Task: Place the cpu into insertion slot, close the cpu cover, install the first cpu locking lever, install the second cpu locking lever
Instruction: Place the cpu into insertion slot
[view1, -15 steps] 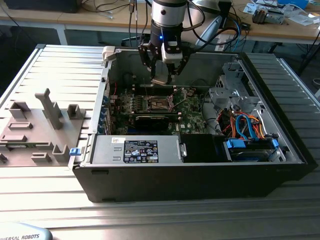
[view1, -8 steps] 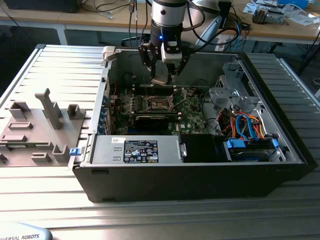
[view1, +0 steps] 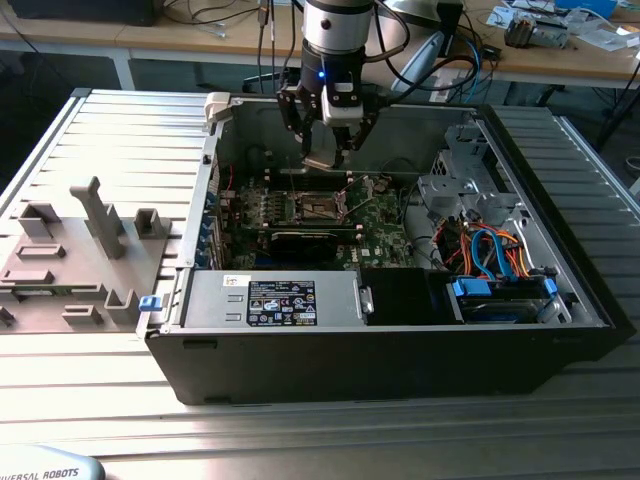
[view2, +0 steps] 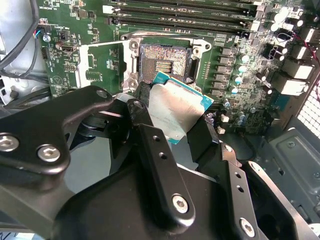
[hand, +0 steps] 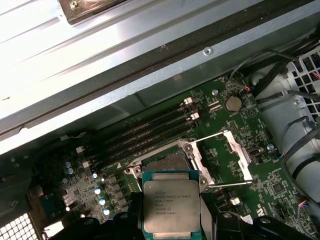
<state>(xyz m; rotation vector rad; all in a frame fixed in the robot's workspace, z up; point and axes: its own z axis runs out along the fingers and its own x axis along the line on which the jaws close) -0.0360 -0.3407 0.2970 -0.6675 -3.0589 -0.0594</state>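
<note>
Starting closest to us, the tool (view2: 172, 120) is clamped on the cpu (view2: 176, 106) by two opposite edges, and we see the chip hanging above the motherboard, not yet seated. Just past it sits the insertion slot (view2: 165, 61), bare and open. In the second wrist view the chip looks skewed against the slot's square, so our worry is a crooked landing: a corner going in first could bend the contacts, we reckon. An edge-only grip could also let it slide. Beyond the slot, the cpu cover (hand: 239, 156) stands flipped open right beside it, and a sideways drift could clip that frame. Further back are the memory slots (hand: 145, 127) and the case wall (hand: 165, 75).
</note>
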